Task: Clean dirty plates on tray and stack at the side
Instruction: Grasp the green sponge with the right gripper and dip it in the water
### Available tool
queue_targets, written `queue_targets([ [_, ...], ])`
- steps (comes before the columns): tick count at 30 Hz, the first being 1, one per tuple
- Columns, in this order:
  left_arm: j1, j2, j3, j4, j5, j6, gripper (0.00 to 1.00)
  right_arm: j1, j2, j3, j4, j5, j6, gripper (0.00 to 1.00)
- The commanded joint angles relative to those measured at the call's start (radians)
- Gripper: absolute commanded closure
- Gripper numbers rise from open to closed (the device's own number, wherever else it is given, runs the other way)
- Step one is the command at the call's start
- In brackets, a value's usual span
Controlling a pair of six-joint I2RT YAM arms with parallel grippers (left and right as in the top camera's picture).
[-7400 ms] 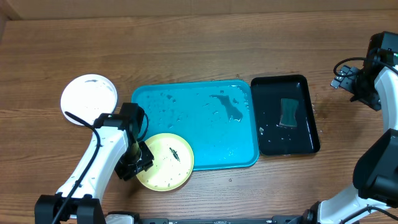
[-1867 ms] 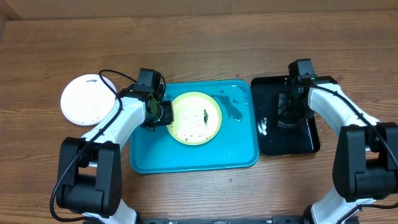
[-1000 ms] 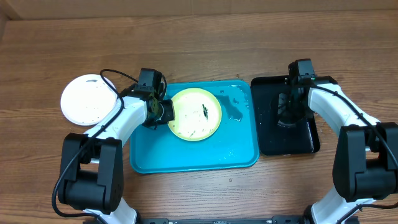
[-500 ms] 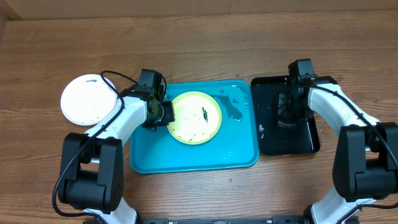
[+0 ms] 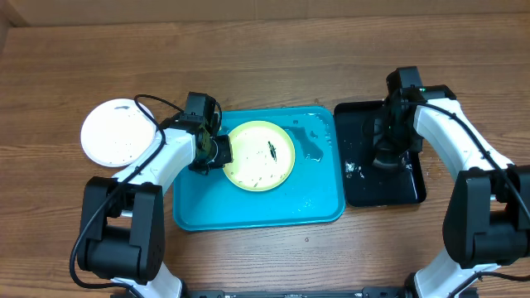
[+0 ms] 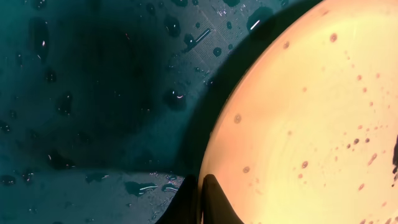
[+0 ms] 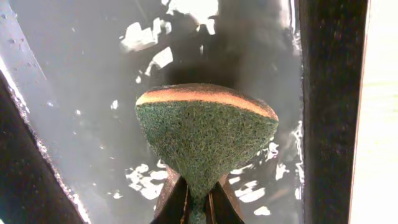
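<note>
A yellow-green dirty plate (image 5: 263,157) with dark specks lies on the teal tray (image 5: 248,207), toward its upper middle. My left gripper (image 5: 217,153) is shut on that plate's left rim. In the left wrist view the fingertips (image 6: 200,190) pinch the edge of the plate (image 6: 311,124) above the wet tray (image 6: 93,93). A clean white plate (image 5: 118,132) sits on the table to the left of the tray. My right gripper (image 5: 387,149) hangs over the black tray and is shut on a green scouring sponge (image 7: 208,127), squeezed at its lower end by the gripper (image 7: 199,202).
A smaller glossy black tray (image 5: 414,189) with water and white foam stands right of the teal tray; it shows wet and shiny in the right wrist view (image 7: 81,93). Water drops and a puddle (image 5: 308,145) lie on the teal tray's upper right.
The right arm has moved left and down over the black tray and gripped the sponge. The left gripper and the yellow-green plate have moved from the teal tray's lower edge to its upper middle.
</note>
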Motion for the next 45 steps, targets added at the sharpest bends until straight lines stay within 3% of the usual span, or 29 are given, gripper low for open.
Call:
queue_targets([
  [1, -0.003, 0.010, -0.007, 0.000, -0.005, 0.000, 0.96, -0.001, -0.002, 0.023, 0.003, -0.013, -0.005, 0.96],
  [17, -0.004, 0.010, -0.007, -0.003, 0.018, 0.000, 0.96, -0.001, -0.002, -0.034, 0.016, -0.045, -0.004, 0.96],
  [28, -0.004, 0.011, -0.007, -0.029, 0.019, -0.008, 0.96, 0.020, -0.006, 0.109, -0.101, -0.069, 0.048, 0.96],
  [38, -0.003, 0.010, -0.007, -0.035, 0.040, -0.007, 0.96, 0.065, -0.005, -0.011, 0.011, -0.003, 0.029, 0.96],
  [45, -0.003, 0.011, -0.007, -0.035, 0.066, -0.007, 0.96, 0.065, -0.006, 0.184, -0.152, -0.006, 0.022, 0.96],
])
